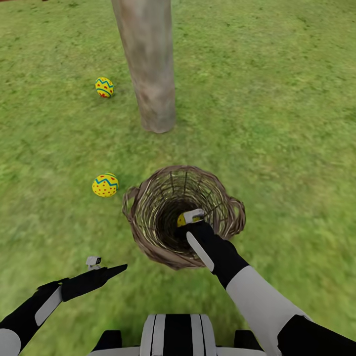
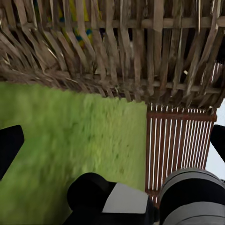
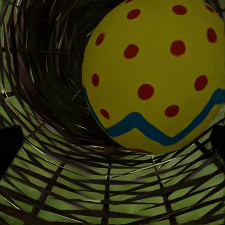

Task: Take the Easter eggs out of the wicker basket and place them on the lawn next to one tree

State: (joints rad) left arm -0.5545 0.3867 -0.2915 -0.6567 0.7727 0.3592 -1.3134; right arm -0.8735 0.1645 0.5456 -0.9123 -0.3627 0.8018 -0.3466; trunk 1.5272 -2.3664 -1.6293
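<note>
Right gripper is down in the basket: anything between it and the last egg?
Nothing visible. Right gripper is inside the wicker basket; from the right wrist, the egg sits straight ahead, unobstructed, only woven wall around it.

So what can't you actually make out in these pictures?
- Right gripper: head view, sunk in the basket; its grip on the egg cannot be judged.
- That egg: right wrist view, cut off by the picture's edges.
- Tree: head view, cut off above the trunk.
- Left gripper: its fingertips are cut off at the left wrist view's sides.
- Fence-like slats: left wrist view, partly behind the arm.
</note>
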